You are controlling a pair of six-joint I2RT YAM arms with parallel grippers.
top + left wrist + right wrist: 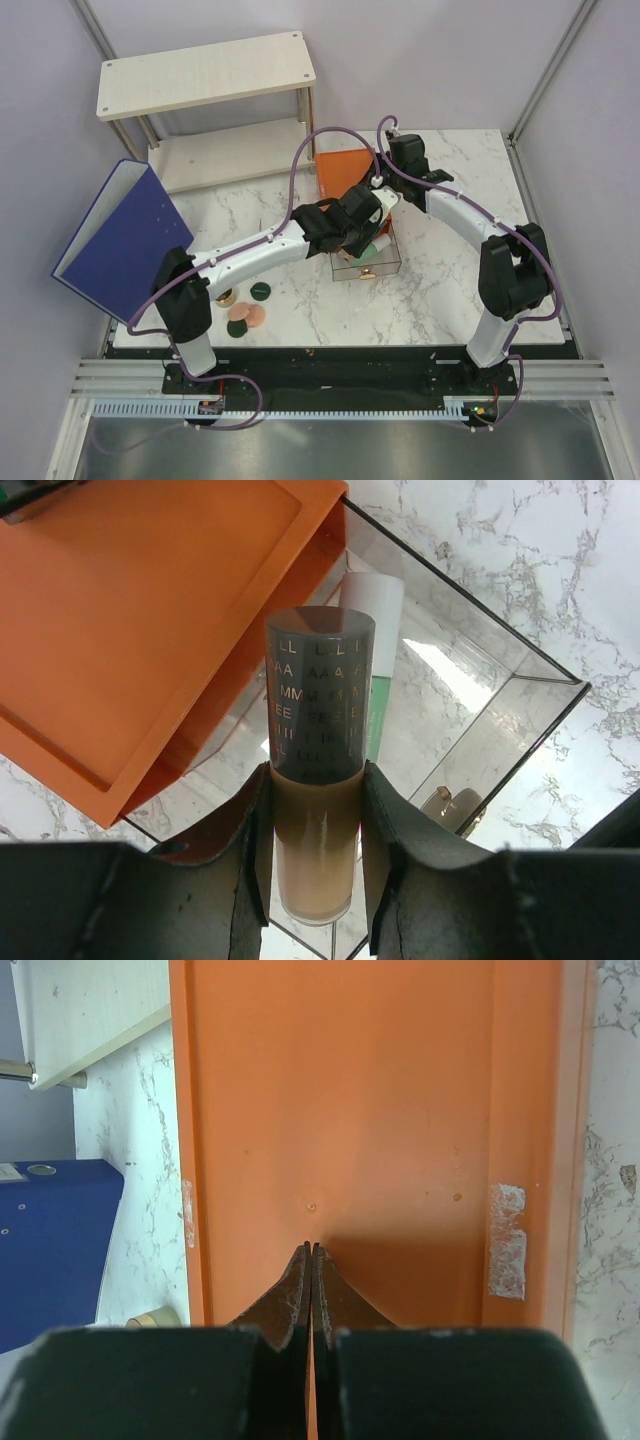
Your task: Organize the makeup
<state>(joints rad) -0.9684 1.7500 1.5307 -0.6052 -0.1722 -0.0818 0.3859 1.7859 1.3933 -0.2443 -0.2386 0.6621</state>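
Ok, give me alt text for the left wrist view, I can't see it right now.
The left gripper holds the peach tube, dark lettered cap pointing away, above the clear drawer that sticks out of the orange box. A mint-green tube with a white cap lies in the drawer.

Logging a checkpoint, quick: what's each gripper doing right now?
Left gripper: closed on the peach tube with dark lettered cap.
Right gripper: closed, empty.

Lab enclosure: aluminium frame posts (545, 70), plain grey walls (450, 50).
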